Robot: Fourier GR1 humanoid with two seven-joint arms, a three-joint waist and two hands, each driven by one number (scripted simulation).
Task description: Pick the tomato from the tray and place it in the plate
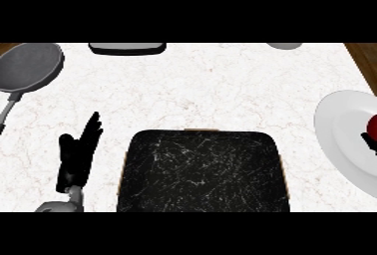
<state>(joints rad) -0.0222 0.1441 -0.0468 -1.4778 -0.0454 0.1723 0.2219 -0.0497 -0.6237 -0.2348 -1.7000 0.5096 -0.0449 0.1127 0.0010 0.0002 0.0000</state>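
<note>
Now my right hand, grip unclear at the frame edge, has the tomato over the plate; released off-centre, it could roll off.

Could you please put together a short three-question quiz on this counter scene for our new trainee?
1. True or false: the tomato lies on the plate.
2. What lies in the dark tray? A) a tomato B) nothing visible C) a spoon
3. Which hand rests open, fingers up, left of the tray?

Key: 1 false. 2 B. 3 the left hand. The right hand barely shows at the view's right edge, over the tomato, so its fingers cannot be judged.
</note>
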